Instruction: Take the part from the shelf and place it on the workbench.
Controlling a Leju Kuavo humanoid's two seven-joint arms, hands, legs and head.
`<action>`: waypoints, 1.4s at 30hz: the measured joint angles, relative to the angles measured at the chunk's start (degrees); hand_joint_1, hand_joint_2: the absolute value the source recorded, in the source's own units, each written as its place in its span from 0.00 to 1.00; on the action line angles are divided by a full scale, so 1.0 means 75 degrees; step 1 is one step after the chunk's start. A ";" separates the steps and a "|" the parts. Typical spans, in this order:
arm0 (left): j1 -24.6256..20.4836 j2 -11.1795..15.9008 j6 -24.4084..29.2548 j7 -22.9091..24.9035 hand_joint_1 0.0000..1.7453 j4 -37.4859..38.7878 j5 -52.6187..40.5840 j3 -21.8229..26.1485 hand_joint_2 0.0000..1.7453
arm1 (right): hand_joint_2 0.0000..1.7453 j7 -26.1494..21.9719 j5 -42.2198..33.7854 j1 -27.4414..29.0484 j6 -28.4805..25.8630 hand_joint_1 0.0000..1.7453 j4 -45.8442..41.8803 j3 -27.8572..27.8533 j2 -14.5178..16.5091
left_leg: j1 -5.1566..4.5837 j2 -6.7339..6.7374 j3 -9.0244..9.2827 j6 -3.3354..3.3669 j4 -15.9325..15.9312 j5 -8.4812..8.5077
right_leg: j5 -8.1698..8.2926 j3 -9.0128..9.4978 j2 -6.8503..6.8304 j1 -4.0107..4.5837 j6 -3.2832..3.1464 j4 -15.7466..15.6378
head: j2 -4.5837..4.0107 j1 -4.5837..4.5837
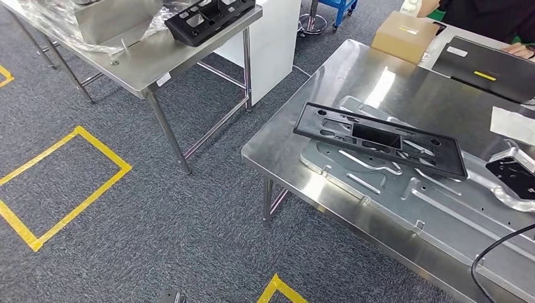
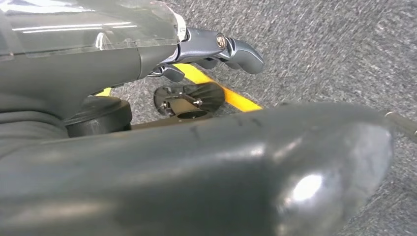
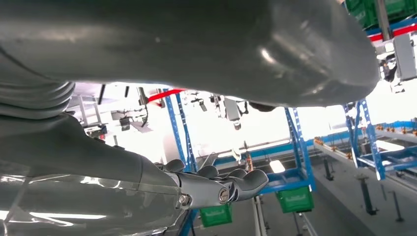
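A long black plastic part (image 1: pixel 378 139) with cut-outs lies flat on a grey metal plate (image 1: pixel 372 186) on the steel workbench (image 1: pixel 378 76) to my right. A second black part (image 1: pixel 208 19) of the same kind rests on another steel table (image 1: pixel 158 66) at the upper left. In the left wrist view, my left hand (image 2: pixel 216 49) hangs over grey carpet and a yellow tape line, fingers loosely extended and holding nothing. My right hand (image 3: pixel 221 184) is likewise empty, its fingers slightly curved, with blue racks behind it.
On the workbench's far side stand a cardboard box (image 1: pixel 404 36) and a dark flat case (image 1: pixel 486 66), with a person's hand (image 1: pixel 520 49) beside it. A small black bracket (image 1: pixel 514 173) and a black cable (image 1: pixel 498 246) lie at the right. Yellow tape squares (image 1: pixel 63 183) mark the carpet.
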 joint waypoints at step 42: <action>0.0056 -0.0044 0.0072 0.0051 0.00 -0.0014 -0.0079 -0.0128 0.00 | 0.00 -0.0237 0.0719 0.0631 -0.0041 0.00 -0.0266 -0.0213 0.0866 | 0.0121 -0.0004 -0.0675 -0.0464 0.2276 -0.1395 | 0.0592 -0.0292 -0.0068 -0.0002 -0.0351 -0.0729 | -0.0001 -0.0011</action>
